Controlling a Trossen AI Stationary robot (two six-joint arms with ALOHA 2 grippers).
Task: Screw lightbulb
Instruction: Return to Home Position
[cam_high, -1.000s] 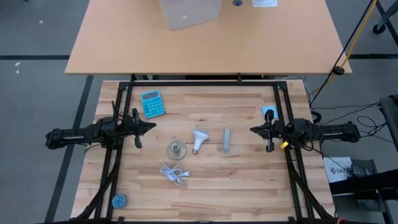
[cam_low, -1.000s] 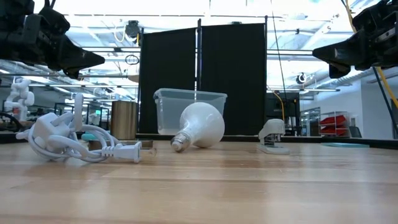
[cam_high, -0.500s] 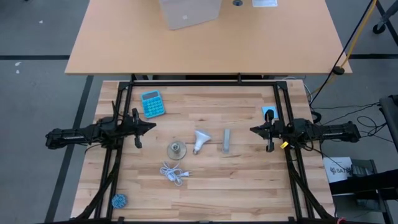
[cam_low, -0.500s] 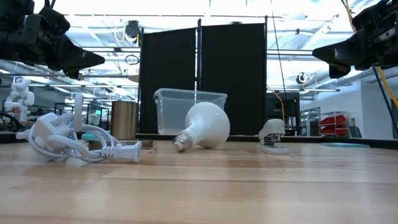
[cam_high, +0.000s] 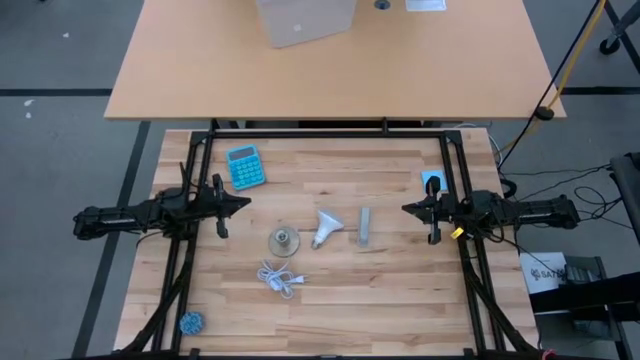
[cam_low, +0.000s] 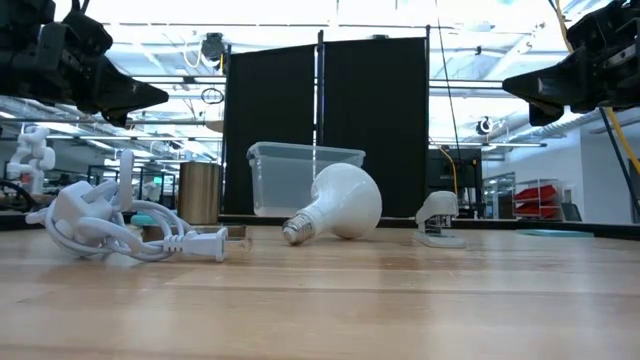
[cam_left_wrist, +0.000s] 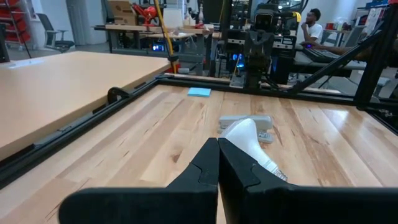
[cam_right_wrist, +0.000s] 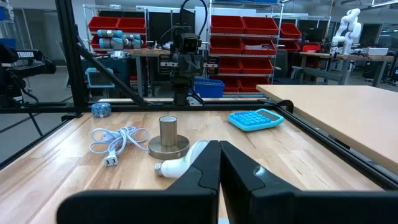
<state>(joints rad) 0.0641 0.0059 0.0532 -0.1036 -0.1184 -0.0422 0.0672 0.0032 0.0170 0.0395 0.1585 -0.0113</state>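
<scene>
lightbulb (cam_high: 325, 229) has rolled slightly to the right; both claws sit away from it

nearest the low camera, a white cord (cam_low: 110, 232) lies coiled on the wooden table (cam_high: 380, 290). just beyond it the lightbulb lies on its side mid-table. it is white and cone-shaped, with a rounded dome face and a narrow silvery screw base angled toward the round metal socket (cam_high: 283, 240) just beside it. a small grey bar (cam_high: 365, 226) lies near its dome side. the left gripper (cam_high: 240, 203) hovers well apart on the left, fingers pressed together, holding nothing. the right gripper (cam_high: 408, 209) hovers well apart on the right, likewise closed and empty. farther back lies a blue calculator (cam_high: 245, 167).
</scene>
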